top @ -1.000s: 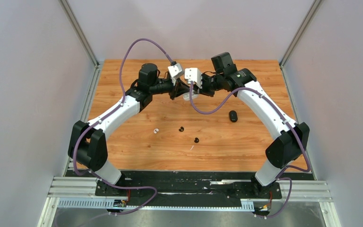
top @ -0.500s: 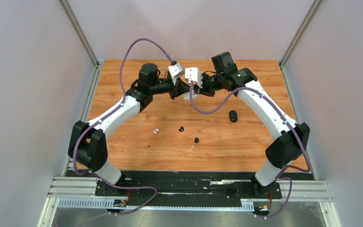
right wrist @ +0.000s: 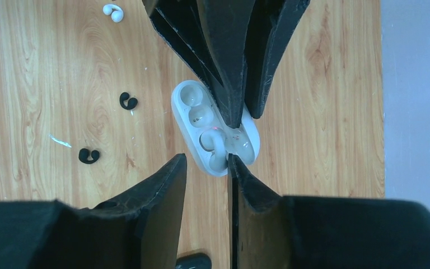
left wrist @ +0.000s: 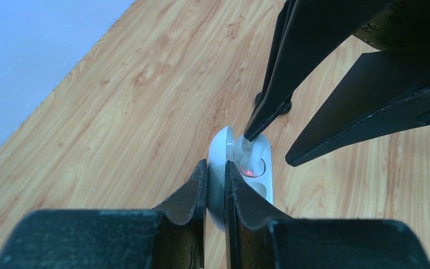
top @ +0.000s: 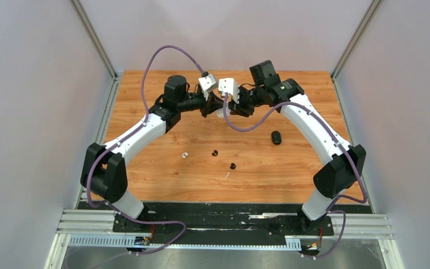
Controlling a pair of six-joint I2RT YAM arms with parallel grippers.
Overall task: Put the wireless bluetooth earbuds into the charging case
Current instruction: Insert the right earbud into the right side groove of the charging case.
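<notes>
- Step in hand, in our judgement: seating the first white earbud [right wrist: 217, 147]. It lies in a well of the white case [right wrist: 182, 115] at the centre of the right wrist view, a red light glowing beside it. We cannot tell whether it is fully home.
- Left claw [left wrist: 215, 167]: closed on the raised lid of the white case, pinning it upright.
- Right claw [right wrist: 206, 162]: jaws parted wider than the bud, and one tip rests on or just above the bud in the left wrist view. It grips nothing.
- Outstanding: a second white earbud [right wrist: 112, 10] at the upper left and two black earbuds [right wrist: 127, 101] [right wrist: 89, 156] at the left, all loose on the worktop [top: 291, 179]. The black case [top: 276, 137] lies right of centre in the top view.
- Next move, as we judge it: the right claw lifts straight off without dragging the bud out, then goes for the loose white bud. The left claw should hold the lid meanwhile.
- Clearances: both claws crowd the case, fingers nearly touching, so there is little room there. The case sits in the upper middle of the top view, short of the far edge. Bare wood surrounds the loose buds, and the side walls are well apart.
</notes>
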